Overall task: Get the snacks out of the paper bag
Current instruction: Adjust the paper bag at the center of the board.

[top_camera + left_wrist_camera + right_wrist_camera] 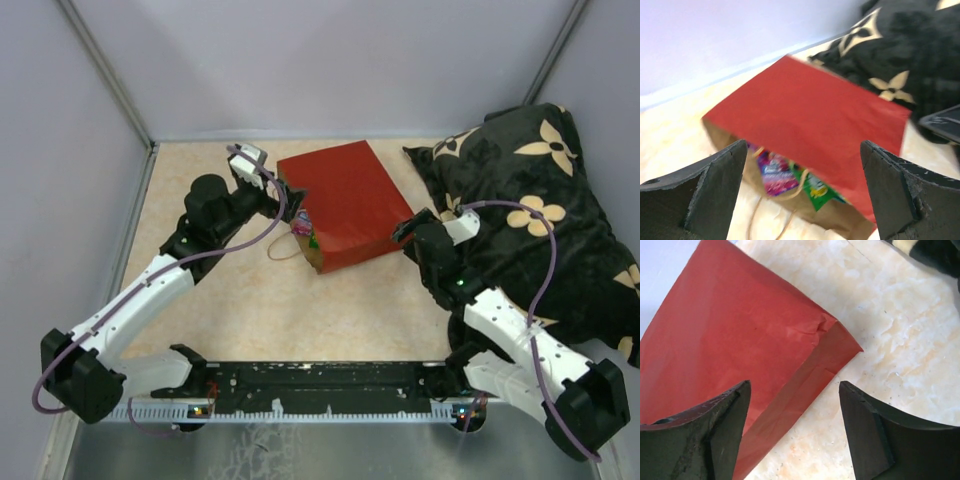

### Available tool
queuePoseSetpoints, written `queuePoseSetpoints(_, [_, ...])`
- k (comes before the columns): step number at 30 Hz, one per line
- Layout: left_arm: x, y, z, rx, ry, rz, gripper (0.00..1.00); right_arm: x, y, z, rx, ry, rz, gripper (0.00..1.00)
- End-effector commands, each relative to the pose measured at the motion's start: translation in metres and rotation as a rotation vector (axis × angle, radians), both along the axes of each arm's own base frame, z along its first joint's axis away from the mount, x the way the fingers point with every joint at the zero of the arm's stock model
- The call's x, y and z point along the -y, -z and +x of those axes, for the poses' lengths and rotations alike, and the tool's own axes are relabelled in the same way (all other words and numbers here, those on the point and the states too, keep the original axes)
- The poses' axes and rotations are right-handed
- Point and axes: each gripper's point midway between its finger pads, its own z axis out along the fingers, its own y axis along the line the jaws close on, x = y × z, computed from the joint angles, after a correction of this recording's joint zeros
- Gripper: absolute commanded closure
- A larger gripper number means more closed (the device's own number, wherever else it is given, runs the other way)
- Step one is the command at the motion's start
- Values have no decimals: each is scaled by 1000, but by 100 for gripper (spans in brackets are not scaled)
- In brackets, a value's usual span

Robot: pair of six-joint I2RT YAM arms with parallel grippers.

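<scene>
Your left gripper [802, 150] has its jaws spread wide with nothing between them. It sits just short of the red paper bag [810, 120], which lies flat on its side on the table [270, 310]. Your right gripper [795, 387] also has its jaws apart. The bag's closed-end corner sits just beyond the gap, and I see no pinch on the paper there.

**What could go wrong**
- The bag looks light and nothing pins it. If you push the left fingers in, it will probably slide toward 3 o'clock, against the black flowered cushion [540, 220].
- The twine handles [760, 215] loop out of the mouth below the left fingers, so a low approach could snag them and drag the whole bag.
- The top wall sags over the contents. A closing pinch may catch red paper along with a packet, or only paper.
- The packets are flat and probably slippery.
- Clamping the right jaws on the corner alone could crumple or tear it.

**Where things lie**
- In the top view the mouth faces about 9 o'clock, with the left gripper at its far end.
- In the left wrist view the purple candy packet [776, 177] and the green packet [816, 187] poke out at 6 o'clock from the gap, the green one to the right of the purple.
- No chip bag or box is visible.
</scene>
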Motion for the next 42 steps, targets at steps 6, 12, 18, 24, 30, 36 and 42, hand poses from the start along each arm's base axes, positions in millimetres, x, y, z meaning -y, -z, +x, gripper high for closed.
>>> queuePoseSetpoints(6, [-55,33,27,-75,-354,10,0,25,3,36,11,242,235,45])
queuePoseSetpoints(12, [-59,50,29,-118,-382,34,0,25,20,58,5,235,247,55])
queuePoseSetpoints(18, [-57,58,27,-146,-369,23,0,25,34,70,-5,244,206,68])
queuePoseSetpoints(24, [-64,54,24,-152,-390,24,0,37,28,88,20,260,141,78])
queuePoseSetpoints(30, [-89,61,34,-190,-535,21,0,55,18,116,45,265,100,80])
queuePoseSetpoints(36, [-121,83,55,-294,-590,-9,0,71,0,162,66,202,31,82])
queuePoseSetpoints(42, [-102,99,82,-346,-455,22,1,61,3,221,44,65,-67,83])
